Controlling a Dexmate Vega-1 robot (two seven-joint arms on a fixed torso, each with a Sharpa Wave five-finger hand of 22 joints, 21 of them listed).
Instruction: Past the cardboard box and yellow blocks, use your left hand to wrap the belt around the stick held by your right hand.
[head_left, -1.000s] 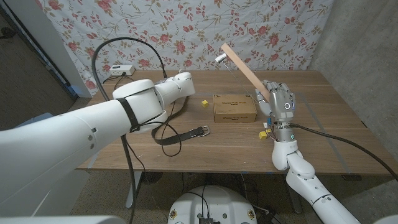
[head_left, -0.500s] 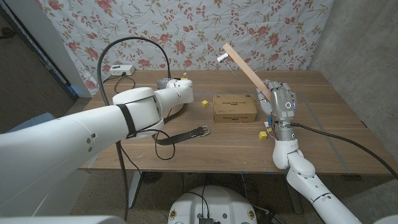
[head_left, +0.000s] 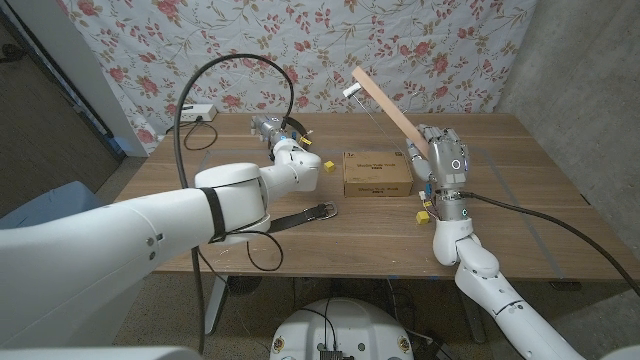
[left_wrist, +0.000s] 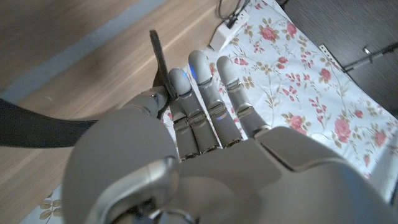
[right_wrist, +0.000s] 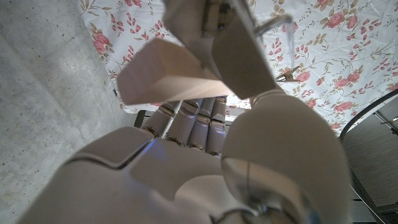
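My left hand (head_left: 273, 131) is over the far left part of the table and pinches a black belt (head_left: 243, 60). The belt hangs down from the hand; its buckle end (head_left: 312, 212) lies on the table. In the left wrist view the belt (left_wrist: 156, 57) sits between thumb and a finger of my left hand (left_wrist: 205, 143), the other fingers straight. My right hand (head_left: 441, 166) grips a wooden stick (head_left: 386, 104) that slants up and left past the cardboard box (head_left: 378, 173). The stick (right_wrist: 173, 78) crosses my right hand (right_wrist: 186, 168) in the right wrist view. Belt and stick are apart.
One yellow block (head_left: 327, 166) lies left of the box, and one more yellow block sits by my right hand. A white power strip (head_left: 195, 111) with a cable lies at the far left. A flowered cloth (head_left: 300, 40) hangs behind the table.
My left hand has moved up, lifting the belt higher. My right hand and the stick have shifted slightly left.
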